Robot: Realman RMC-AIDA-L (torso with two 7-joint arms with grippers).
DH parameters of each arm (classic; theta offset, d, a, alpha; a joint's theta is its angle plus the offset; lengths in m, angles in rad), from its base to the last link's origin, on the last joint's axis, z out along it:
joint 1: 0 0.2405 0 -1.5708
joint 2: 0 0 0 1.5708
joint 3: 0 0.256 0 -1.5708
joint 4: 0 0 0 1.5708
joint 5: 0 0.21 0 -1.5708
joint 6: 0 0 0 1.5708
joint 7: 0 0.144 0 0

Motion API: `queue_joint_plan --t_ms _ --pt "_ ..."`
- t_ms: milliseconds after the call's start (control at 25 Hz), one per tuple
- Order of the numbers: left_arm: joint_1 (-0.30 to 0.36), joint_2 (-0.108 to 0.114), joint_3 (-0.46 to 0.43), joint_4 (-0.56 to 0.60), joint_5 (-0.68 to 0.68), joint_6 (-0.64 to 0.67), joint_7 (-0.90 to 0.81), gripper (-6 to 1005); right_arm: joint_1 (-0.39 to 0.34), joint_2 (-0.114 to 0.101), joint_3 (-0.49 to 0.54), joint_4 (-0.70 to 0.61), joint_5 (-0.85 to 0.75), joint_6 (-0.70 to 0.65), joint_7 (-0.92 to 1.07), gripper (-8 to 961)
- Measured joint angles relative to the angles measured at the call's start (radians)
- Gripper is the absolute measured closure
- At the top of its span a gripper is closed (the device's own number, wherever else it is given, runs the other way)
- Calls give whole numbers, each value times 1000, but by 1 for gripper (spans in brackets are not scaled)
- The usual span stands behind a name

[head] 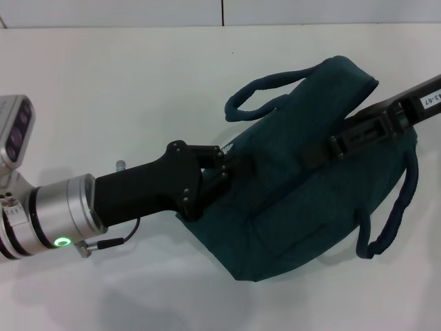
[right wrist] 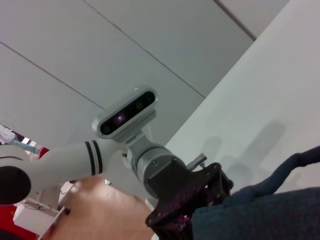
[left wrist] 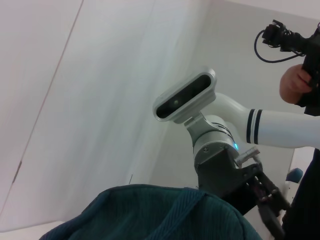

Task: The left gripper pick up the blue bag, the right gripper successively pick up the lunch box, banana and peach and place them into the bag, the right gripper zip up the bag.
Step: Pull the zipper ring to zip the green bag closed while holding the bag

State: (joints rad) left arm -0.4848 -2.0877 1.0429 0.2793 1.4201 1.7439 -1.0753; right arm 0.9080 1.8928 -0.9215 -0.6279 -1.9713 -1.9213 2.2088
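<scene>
So the blue bag (head: 296, 179) sits on the white table (head: 103, 89) between both arms, left gripper (head: 224, 172) clamped on its near-left edge, right gripper (head: 324, 148) reaching across its top, fingers hidden, can't tell.

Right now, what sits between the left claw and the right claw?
Head view: only the blue bag. The left claw meets its left side, the right claw lies across its top.
</scene>
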Motion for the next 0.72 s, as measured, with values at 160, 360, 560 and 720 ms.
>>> queue_joint_plan --t_ms 160,360,560,720 --pt "0 0 -1 0 -1 0 0 944 3 0 0 8 0 -16 0 208" --pt "0 2 -4 0 -2 0 0 944 3 0 0 8 0 -38 4 208" --pt "0 3 -6 0 -4 -5 3 944 3 -5 9 9 9 -62 11 208" --pt "0 1 -6 0 -9 -15 6 944 9 -17 11 30 11 -78 14 209"
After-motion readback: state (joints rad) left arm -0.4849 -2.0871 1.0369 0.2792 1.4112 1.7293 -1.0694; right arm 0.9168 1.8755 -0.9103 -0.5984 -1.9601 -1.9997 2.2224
